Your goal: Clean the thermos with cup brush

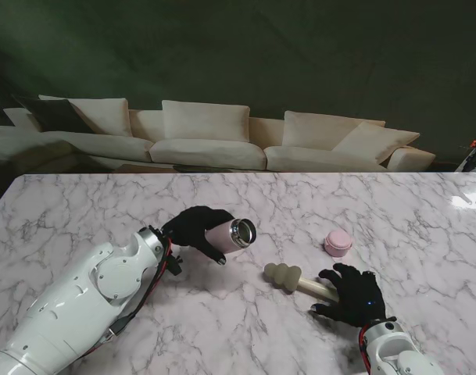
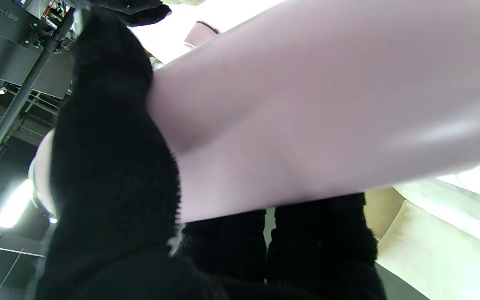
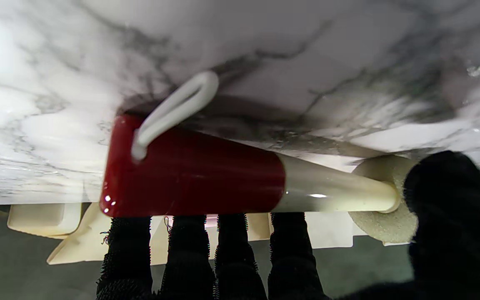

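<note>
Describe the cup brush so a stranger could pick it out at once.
On the marble table, look toward the near right, under the right hand. The cup brush lies flat there: a cream sponge head on a pale stick with a red grip. The pink lid nearby is short and round.

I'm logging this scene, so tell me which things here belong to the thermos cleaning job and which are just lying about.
Part of the job:
thermos, held off the table in the left hand
brush, lying on the table under the right hand
pink lid, probably the thermos's

Just there:
sofa behind the table
</note>
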You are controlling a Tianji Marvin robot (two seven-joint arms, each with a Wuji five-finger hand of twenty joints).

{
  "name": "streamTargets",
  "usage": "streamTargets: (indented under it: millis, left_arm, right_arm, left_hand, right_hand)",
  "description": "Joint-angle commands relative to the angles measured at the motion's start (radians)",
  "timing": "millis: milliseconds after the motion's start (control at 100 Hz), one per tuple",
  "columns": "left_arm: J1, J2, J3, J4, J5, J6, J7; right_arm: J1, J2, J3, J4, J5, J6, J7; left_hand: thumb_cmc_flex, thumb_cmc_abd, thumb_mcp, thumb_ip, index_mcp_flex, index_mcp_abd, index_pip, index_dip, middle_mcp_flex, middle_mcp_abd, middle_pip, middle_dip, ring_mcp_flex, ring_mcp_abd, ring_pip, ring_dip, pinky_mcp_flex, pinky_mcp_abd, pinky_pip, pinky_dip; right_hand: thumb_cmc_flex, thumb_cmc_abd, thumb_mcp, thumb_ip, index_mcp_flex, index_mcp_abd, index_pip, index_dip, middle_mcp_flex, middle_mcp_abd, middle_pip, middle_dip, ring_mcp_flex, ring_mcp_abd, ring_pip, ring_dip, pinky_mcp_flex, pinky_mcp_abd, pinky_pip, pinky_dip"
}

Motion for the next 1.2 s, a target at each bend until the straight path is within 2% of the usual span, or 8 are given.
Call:
streamTargets:
  millis: [0, 290, 340, 400, 600, 750, 950, 1190]
  left_arm:
    - [-0.004, -0.004, 0.003, -0.001, -0.002, 0.0, -0.007]
    - [-0.005, -0.005, 0.006, 0.001, -0.003, -0.001, -0.006]
    - [-0.007, -0.005, 0.007, 0.002, -0.004, -0.002, -0.006]
    - [-0.008, -0.005, 0.008, 0.004, -0.004, -0.004, -0.006]
    - [-0.01, -0.006, 0.01, 0.009, -0.005, -0.007, -0.004]
    - [-0.011, -0.007, 0.012, 0.012, -0.007, -0.009, -0.002]
    - [-0.012, -0.008, 0.012, 0.014, -0.009, -0.011, 0.001]
    - [-0.012, -0.008, 0.012, 0.016, -0.012, -0.013, 0.002]
  right_arm:
    - [0.01, -0.002, -0.015, 0.015, 0.004, 0.014, 0.001]
    - [0.05, -0.008, -0.071, 0.048, 0.023, 0.075, -0.028]
    - [0.059, -0.011, -0.08, 0.065, 0.028, 0.07, -0.065]
    - [0.066, -0.014, -0.085, 0.075, 0.034, 0.067, -0.085]
    - [0.078, -0.023, -0.097, 0.088, 0.066, 0.062, -0.124]
    - [0.08, -0.024, -0.099, 0.088, 0.065, 0.061, -0.13]
    - [0.081, -0.015, -0.1, 0.085, 0.026, 0.049, -0.126]
    - [0.058, -0.006, -0.066, 0.045, -0.009, 0.01, -0.097]
  left_hand:
    - [0.238, 0.505, 0.455, 0.006, 0.069, -0.128, 0.126, 0.038, 0.007, -0.071, 0.062, 0.007, 0.061, -0.071, 0.155, 0.05, 0.021, -0.13, 0.073, 0.028]
    - [0.238, 0.507, 0.455, 0.005, 0.069, -0.128, 0.125, 0.039, 0.005, -0.072, 0.064, 0.006, 0.062, -0.072, 0.156, 0.049, 0.021, -0.129, 0.073, 0.029]
    - [0.238, 0.508, 0.456, 0.005, 0.069, -0.128, 0.125, 0.039, 0.004, -0.072, 0.064, 0.006, 0.06, -0.071, 0.155, 0.049, 0.021, -0.13, 0.073, 0.029]
    - [0.238, 0.508, 0.456, 0.005, 0.069, -0.128, 0.125, 0.039, 0.005, -0.072, 0.064, 0.005, 0.06, -0.07, 0.155, 0.049, 0.021, -0.13, 0.073, 0.029]
    - [0.238, 0.509, 0.456, 0.006, 0.069, -0.126, 0.124, 0.039, 0.003, -0.069, 0.064, 0.005, 0.061, -0.071, 0.155, 0.049, 0.02, -0.13, 0.073, 0.03]
    - [0.238, 0.51, 0.455, 0.005, 0.068, -0.126, 0.123, 0.04, 0.003, -0.069, 0.065, 0.004, 0.061, -0.07, 0.156, 0.049, 0.02, -0.13, 0.073, 0.03]
    - [0.238, 0.51, 0.455, 0.005, 0.069, -0.126, 0.123, 0.04, 0.004, -0.069, 0.065, 0.004, 0.061, -0.07, 0.156, 0.049, 0.019, -0.13, 0.073, 0.03]
    - [0.238, 0.51, 0.456, 0.006, 0.069, -0.124, 0.122, 0.04, 0.003, -0.068, 0.066, 0.004, 0.06, -0.07, 0.157, 0.049, 0.02, -0.13, 0.074, 0.031]
  right_hand:
    - [0.02, 0.02, -0.012, 0.023, 0.017, 0.025, 0.017, 0.028, -0.008, 0.013, 0.026, 0.011, 0.01, 0.009, 0.023, 0.02, -0.008, 0.018, 0.017, -0.004]
    - [0.171, 0.068, 0.161, 0.011, 0.191, -0.035, 0.197, 0.12, 0.013, 0.018, 0.078, 0.028, 0.04, 0.004, 0.086, 0.03, 0.024, 0.018, 0.07, 0.0]
    - [0.279, 0.054, 0.141, -0.074, 0.239, -0.083, 0.349, -0.018, 0.052, 0.008, 0.092, 0.037, 0.065, 0.0, 0.113, 0.031, 0.039, 0.024, 0.094, -0.014]
    - [0.368, 0.046, 0.131, -0.093, 0.289, -0.122, 0.457, -0.078, 0.089, 0.004, 0.097, 0.041, 0.077, -0.002, 0.126, 0.031, 0.045, 0.027, 0.104, -0.023]
    - [0.466, 0.081, 0.134, -0.117, 0.408, -0.13, 0.536, -0.02, 0.31, -0.002, 0.09, 0.044, 0.159, 0.046, 0.114, 0.005, 0.062, 0.066, 0.1, -0.06]
    - [0.486, 0.112, 0.096, -0.109, 0.381, -0.126, 0.547, 0.036, 0.675, -0.027, 0.099, 0.046, 0.312, 0.052, 0.112, -0.004, 0.095, 0.093, 0.094, -0.094]
    - [0.506, 0.138, 0.046, -0.099, 0.351, -0.151, 0.564, 0.058, 0.772, -0.046, 0.335, 0.152, 0.417, 0.039, 0.148, 0.036, 0.138, 0.112, 0.113, -0.114]
    - [0.521, 0.146, 0.007, -0.089, 0.341, -0.193, 0.561, 0.064, 0.777, -0.09, 0.568, 0.324, 0.712, -0.001, 0.443, 0.246, 0.432, 0.197, 0.304, -0.03]
